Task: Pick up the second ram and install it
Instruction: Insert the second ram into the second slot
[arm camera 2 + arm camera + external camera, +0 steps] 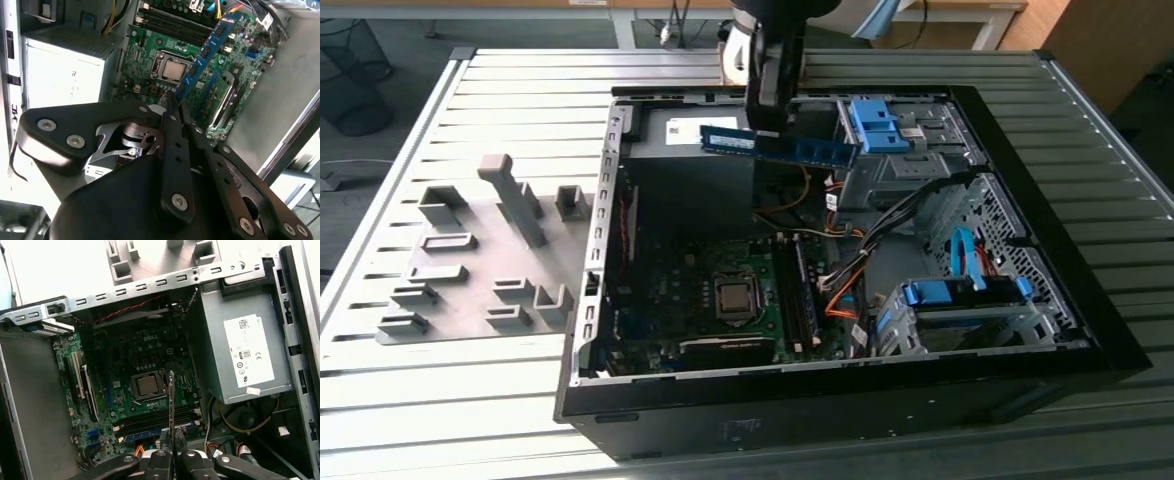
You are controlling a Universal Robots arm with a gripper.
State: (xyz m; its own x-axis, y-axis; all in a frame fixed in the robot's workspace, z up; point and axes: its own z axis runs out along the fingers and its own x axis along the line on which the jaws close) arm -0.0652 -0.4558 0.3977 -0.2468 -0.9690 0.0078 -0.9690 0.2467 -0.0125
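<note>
The second ram (781, 147) is a long blue circuit-board stick with black chips. It hangs level above the open computer case (1107, 330), near the case's far end. My gripper (769, 122) is shut on it from above, near its middle. In the second wrist view the second ram (205, 55) sticks out from my gripper (175, 106) over the green motherboard (150, 65). The first wrist view shows the second ram (171, 400) edge-on, above the memory slots (150, 424), with my gripper (171, 456) clamped on it.
Grey plastic holder blocks (480, 260) stand on the slatted table (480, 400) at the exterior view's left of the case. Inside the case are a power supply (240, 350), blue drive brackets (878, 125), orange and black cables (847, 280) and a dark stick in the slots (794, 295).
</note>
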